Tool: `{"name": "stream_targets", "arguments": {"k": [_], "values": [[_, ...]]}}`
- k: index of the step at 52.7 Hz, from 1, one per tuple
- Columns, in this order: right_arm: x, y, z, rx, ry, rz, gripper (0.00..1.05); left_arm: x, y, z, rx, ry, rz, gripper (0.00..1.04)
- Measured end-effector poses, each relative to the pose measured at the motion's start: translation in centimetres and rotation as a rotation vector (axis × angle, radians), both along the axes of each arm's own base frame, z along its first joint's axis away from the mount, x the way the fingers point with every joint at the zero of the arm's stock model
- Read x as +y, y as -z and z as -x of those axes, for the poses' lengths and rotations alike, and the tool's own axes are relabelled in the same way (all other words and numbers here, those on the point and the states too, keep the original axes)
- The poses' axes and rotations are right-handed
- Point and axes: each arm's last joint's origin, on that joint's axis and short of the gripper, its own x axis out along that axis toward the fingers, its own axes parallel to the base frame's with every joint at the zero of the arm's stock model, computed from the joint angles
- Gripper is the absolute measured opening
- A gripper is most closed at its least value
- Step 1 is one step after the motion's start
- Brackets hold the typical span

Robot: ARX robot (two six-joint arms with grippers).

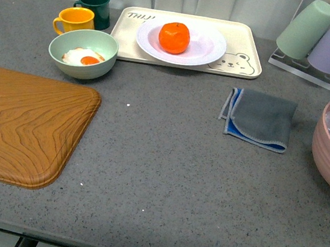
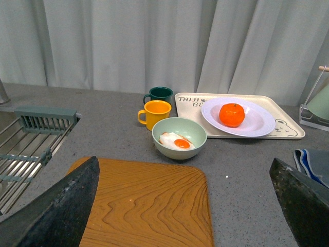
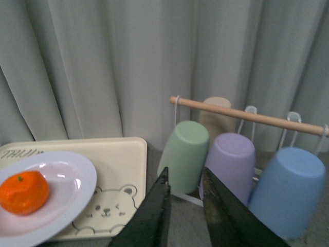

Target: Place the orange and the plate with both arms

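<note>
Grey speckled counter before a pale curtain, orange already on the plate, neither arm on anything yet.

My left gripper (image 2: 185, 206) hangs wide open above the wooden board (image 1: 22, 123), its dark fingers (image 2: 56, 206) far apart; my right gripper (image 3: 185, 216) has its fingers almost together with a narrow gap, gripping nothing, aimed at the cups on the rack (image 3: 234, 116). Out from there, in the front view, the orange (image 1: 174, 37) sits in the middle of the plate (image 1: 208, 47), which rests on the cream bear tray (image 1: 249, 64) at 12 o'clock. The green bowl (image 1: 83, 53) with the egg is at 10 o'clock, the grey cloth (image 1: 260, 118) at 2. I judge I should come in low at the plate's rim from both sides, lift level and slowly so the orange does not roll, and keep clear of the bowl and mugs (image 1: 75, 20).
</note>
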Motion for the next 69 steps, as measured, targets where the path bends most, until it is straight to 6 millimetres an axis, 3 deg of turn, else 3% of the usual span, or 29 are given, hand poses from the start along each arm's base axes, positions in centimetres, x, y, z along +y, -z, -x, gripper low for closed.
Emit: {"name": "stream_targets", "arguments": {"k": [4, 12, 27, 45, 69], "values": [[-0.5, 0.4, 2.9, 0.028, -0.006, 0.017, 0.01, 0.0, 0.0, 0.0, 0.000, 0.000, 0.000, 0.98], [-1.3, -0.3, 7.1, 0.035, -0.011, 0.019, 0.01, 0.0, 0.0, 0.0, 0.000, 0.000, 0.000, 0.98], [-2.7, -1.3, 12.0, 0.025, -0.024, 0.019, 0.01, 0.0, 0.0, 0.0, 0.000, 0.000, 0.000, 0.98], [-3.2, -1.2, 16.1, 0.033, -0.006, 0.018, 0.01, 0.0, 0.0, 0.0, 0.000, 0.000, 0.000, 0.98], [-3.2, -1.3, 19.8, 0.032, -0.009, 0.018, 0.01, 0.0, 0.0, 0.0, 0.000, 0.000, 0.000, 0.98]]}}
